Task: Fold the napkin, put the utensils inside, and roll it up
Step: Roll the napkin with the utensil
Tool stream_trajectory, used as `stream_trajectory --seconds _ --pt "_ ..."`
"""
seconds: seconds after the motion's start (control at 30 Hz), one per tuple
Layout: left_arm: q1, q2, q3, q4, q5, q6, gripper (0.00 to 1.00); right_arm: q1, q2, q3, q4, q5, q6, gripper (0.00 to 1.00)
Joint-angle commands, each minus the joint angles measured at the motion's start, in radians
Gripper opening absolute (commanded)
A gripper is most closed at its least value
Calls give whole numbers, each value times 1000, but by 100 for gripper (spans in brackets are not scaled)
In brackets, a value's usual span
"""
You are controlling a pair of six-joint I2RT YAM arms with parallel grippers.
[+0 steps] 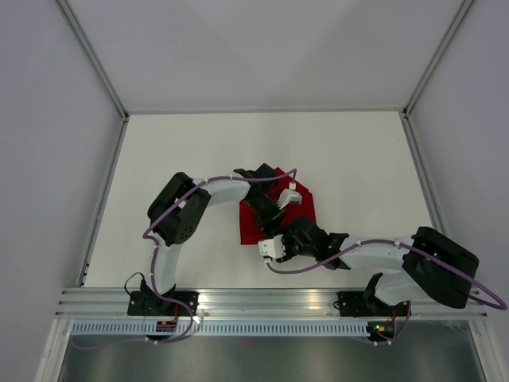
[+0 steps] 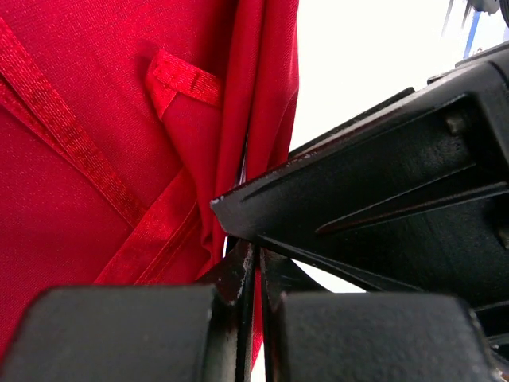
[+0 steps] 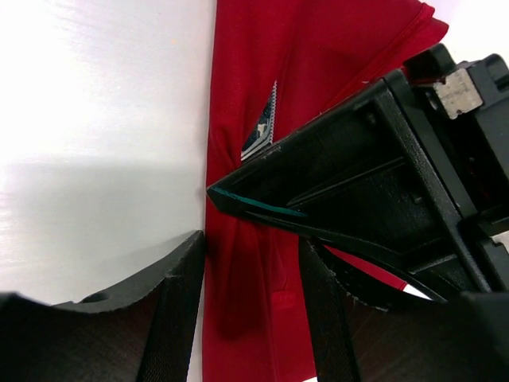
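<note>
The red napkin (image 1: 253,224) lies folded and bunched in the middle of the white table. My left gripper (image 1: 274,208) reaches over it from the left and is shut on a thin fold of the napkin (image 2: 95,143); a red strip shows between the closed left gripper (image 2: 256,270) fingers. My right gripper (image 1: 298,237) comes in from the right. It is open, and the right gripper (image 3: 250,318) fingers stand on either side of a narrow rolled strip of the napkin (image 3: 318,64). A small grey serrated tip (image 3: 261,131), perhaps a utensil, pokes out of a fold; the rest is hidden.
The white table (image 1: 358,159) spreads around the napkin on all sides. A metal rail (image 1: 270,302) with both arm bases runs along the near edge. Grey walls enclose the left, right and far sides. The two grippers nearly touch each other.
</note>
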Motion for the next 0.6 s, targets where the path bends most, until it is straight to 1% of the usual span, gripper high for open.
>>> stream_trajectory --seconds 0.0,0.27,0.43,0.53,0.57 --pt "1 3 16 -3 27 -18 2 -12 36 40 -31 -13 9 57" --pt "5 -3 14 -4 30 -16 2 -81 76 80 -64 -68 18 56" --pt "9 -5 16 -4 30 -16 4 -104 102 108 -116 -114 12 49" --pt "13 -6 16 -4 27 -16 5 -124 115 135 -169 -151 1 39" --pt "13 -6 16 -4 27 -15 6 -128 118 142 -180 -157 0 37"
